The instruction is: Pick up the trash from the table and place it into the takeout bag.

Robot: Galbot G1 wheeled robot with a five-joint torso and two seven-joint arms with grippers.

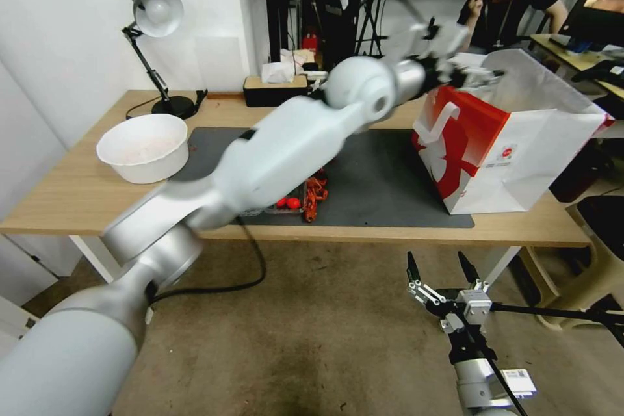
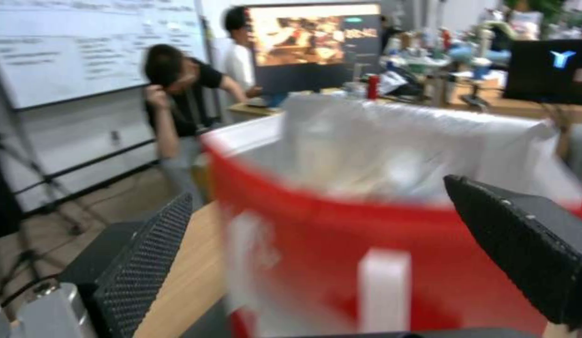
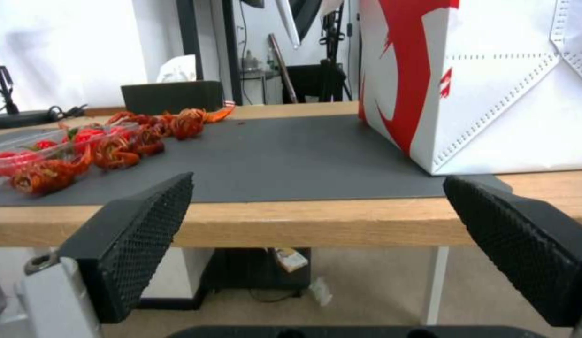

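Note:
The takeout bag (image 1: 494,143), red and white with a white loop handle, stands open on the right end of the table (image 1: 78,195), half on the dark grey mat (image 1: 377,175). My left arm reaches across the table, and my left gripper (image 1: 478,77) hovers at the bag's upper rim. In the left wrist view this gripper (image 2: 316,188) is open and empty, with the bag's red rim (image 2: 341,244) and pale lining just beyond it. My right gripper (image 1: 436,260) is held open in front of the table's front edge, facing the bag (image 3: 491,84). The trash is in view on the mat.
A large white basin (image 1: 143,146) sits at the table's left, with a desk lamp (image 1: 156,13) and a dark tissue box (image 1: 273,88) along the back. A clear tray of cherry tomatoes (image 1: 286,203) and red-orange curled scraps (image 1: 315,194) lie at the mat's front.

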